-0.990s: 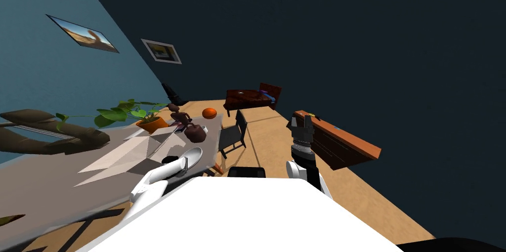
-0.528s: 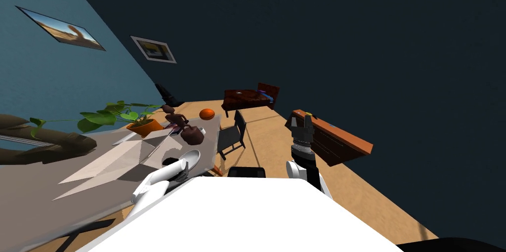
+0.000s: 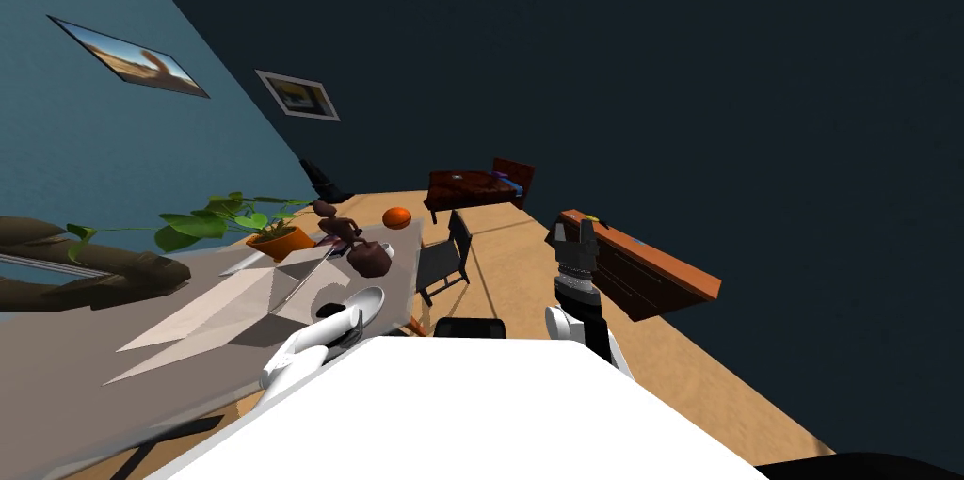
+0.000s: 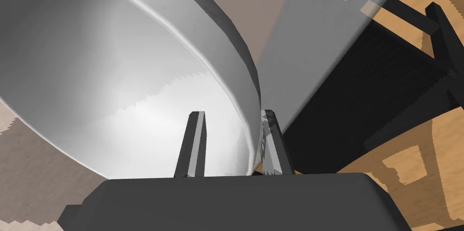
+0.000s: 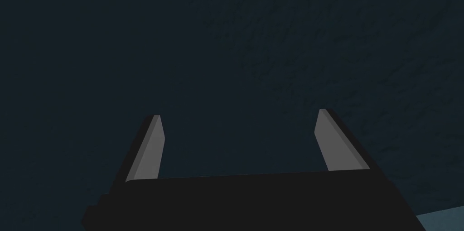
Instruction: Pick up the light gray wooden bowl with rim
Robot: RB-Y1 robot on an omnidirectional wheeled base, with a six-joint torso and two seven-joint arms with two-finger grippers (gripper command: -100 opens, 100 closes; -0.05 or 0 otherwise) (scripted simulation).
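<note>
At the near corner of the grey bench [image 3: 113, 390], just beside a dark chair [image 3: 442, 263], lay the pale grey rimmed bowl [image 4: 113, 83]. Left gripper [image 4: 232, 112]: narrowed onto the bowl's wall, one finger inside the basin, the other outside the rim. Right gripper [image 5: 238, 113]: held upright, well apart from the bench, fingers spread wide. Farther along the bench stood a brown teapot [image 3: 369, 260] and a potted plant [image 3: 273, 239].

Light grey bowl [image 4: 113, 83], broad, with a raised rim, close up. Left gripper [image 4: 233, 115] pinching its wall: one finger inside the hollow, the other outside against the rim. Grey-brown table [image 4: 27, 169] underneath. Black chair [image 4: 385, 88] past the table edge, on tan wooden floor [image 4: 444, 160].
</note>
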